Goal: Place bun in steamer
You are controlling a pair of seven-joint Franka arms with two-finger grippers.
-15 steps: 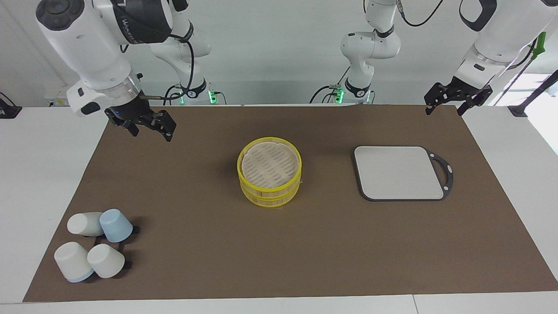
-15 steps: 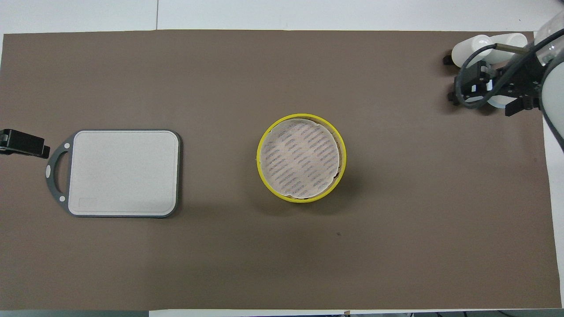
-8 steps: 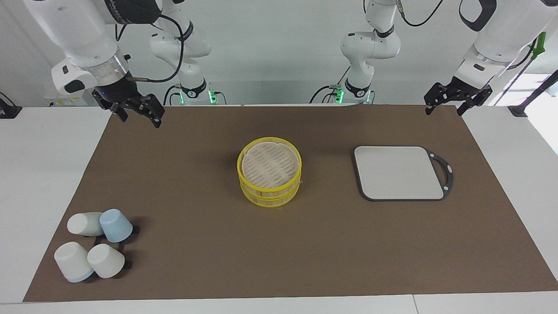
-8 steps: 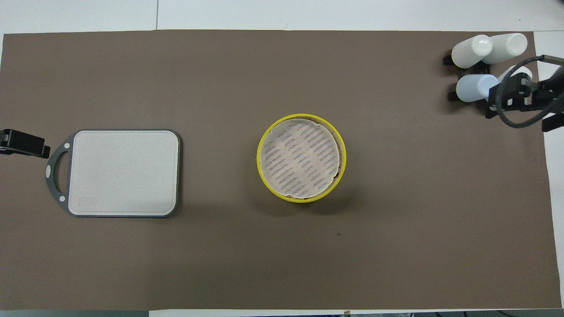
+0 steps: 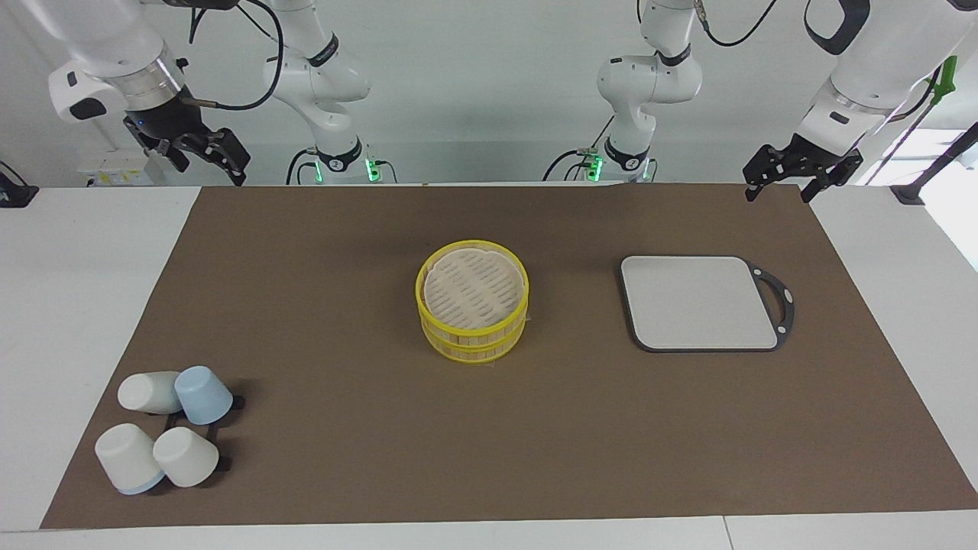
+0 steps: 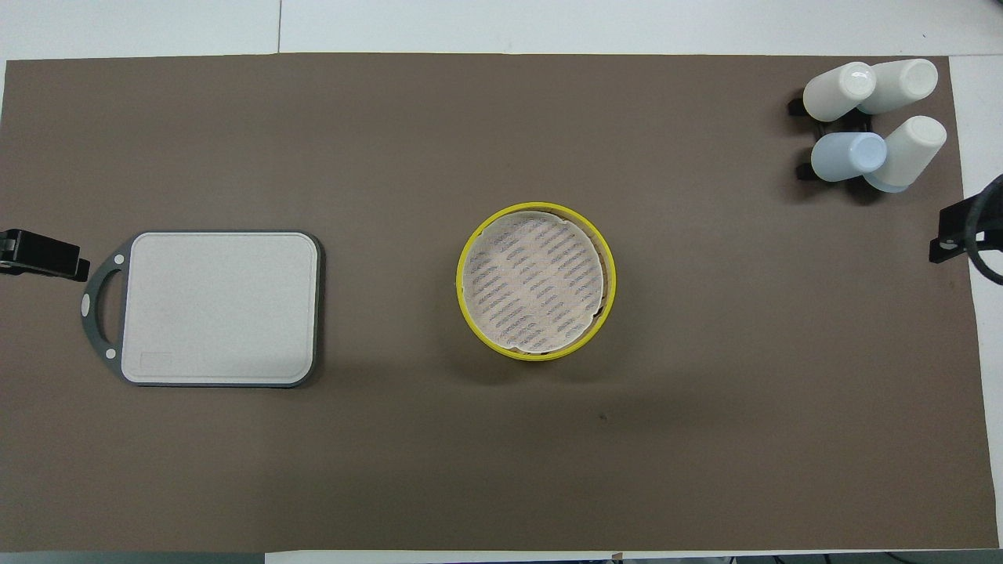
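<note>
The steamer (image 5: 472, 305) (image 6: 537, 280), a round two-tier basket with yellow rims and a pale slatted top, stands in the middle of the brown mat. The bun is hidden or out of view. My right gripper (image 5: 214, 169) hangs open and empty in the air over the mat's corner by the right arm's base; only its edge (image 6: 960, 231) shows in the overhead view. My left gripper (image 5: 778, 195) waits open and empty over the mat's corner at the left arm's end, and its tip (image 6: 43, 257) shows beside the board's handle.
A grey square board (image 5: 699, 302) (image 6: 215, 307) with a dark handle lies toward the left arm's end. Several upturned cups (image 5: 164, 435) (image 6: 870, 117), white and pale blue, cluster at the right arm's end, farther from the robots than the steamer.
My right gripper has risen and drawn back toward the right arm's end of the table, uncovering the cups in the overhead view. The left arm has not moved.
</note>
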